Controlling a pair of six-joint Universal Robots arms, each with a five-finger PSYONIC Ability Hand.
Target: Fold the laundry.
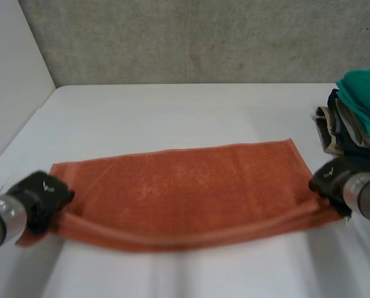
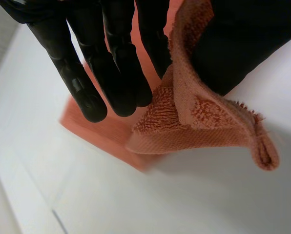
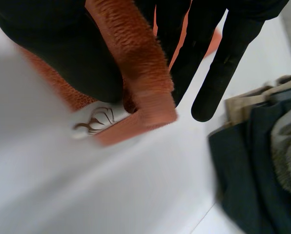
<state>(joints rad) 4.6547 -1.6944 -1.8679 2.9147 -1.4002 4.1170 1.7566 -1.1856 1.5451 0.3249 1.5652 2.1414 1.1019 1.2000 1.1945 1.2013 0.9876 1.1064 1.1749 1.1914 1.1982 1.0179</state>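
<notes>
- The orange towel (image 1: 185,186) lies spread lengthwise on the white counter (image 1: 172,112). Its near long edge is turned up in a low ridge.
- The left robot hand (image 2: 111,63) pinches the towel's near left corner between straight fingers and thumb.
- The right robot hand (image 3: 218,58) pinches the towel's near right corner the same way. A white label (image 3: 94,122) with a brown mark sits at that corner.
- A pile of clothes (image 1: 359,115), green on top with dark and beige beneath, sits just beyond the towel's far right corner.

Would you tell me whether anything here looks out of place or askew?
Nothing stands out. The orange towel lies flat, its near edge raised between the left hand and right hand, each pinching a corner; the clothes pile sits aside.
</notes>
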